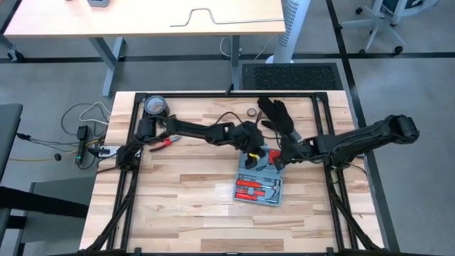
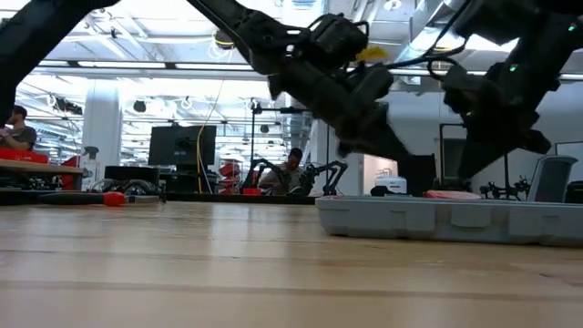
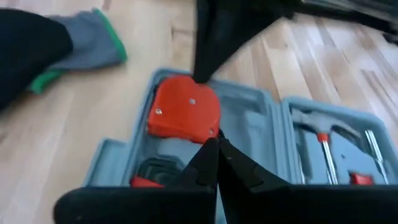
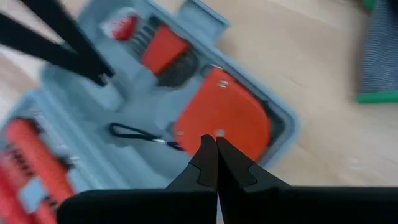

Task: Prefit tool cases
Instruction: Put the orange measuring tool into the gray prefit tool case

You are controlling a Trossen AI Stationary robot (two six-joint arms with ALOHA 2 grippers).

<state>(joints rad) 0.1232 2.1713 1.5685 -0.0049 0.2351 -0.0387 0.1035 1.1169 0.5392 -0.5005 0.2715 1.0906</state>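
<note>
The tool case (image 1: 259, 181) lies open on the bench (image 1: 178, 206), a little right of the centre in the high view, with its long axis running from the upper right of the frame down to the lower left. Its lower half holds red-handled tools (image 1: 250, 189). Its upper half holds an orange-red tape measure (image 3: 185, 114) sitting in a moulded recess.

Both grippers meet above this upper half. The left gripper (image 1: 254, 153) comes in from the left of the frame, and the right gripper (image 1: 279, 158) comes in from the right. In each wrist view the own fingers are pressed together at the tips with nothing between them, so both grippers are clenched and empty. The tape measure lies directly ahead of both fingertip pairs, just beyond them. I cannot tell if either tip touches it.

The two arms look about equally near, so I judge that either could press the tape measure down into its recess. The move depends on pushing straight down over the recess, not sideways.

A black glove (image 1: 277, 114) lies above the case, close to it, near the upper edge of the bench.
</note>
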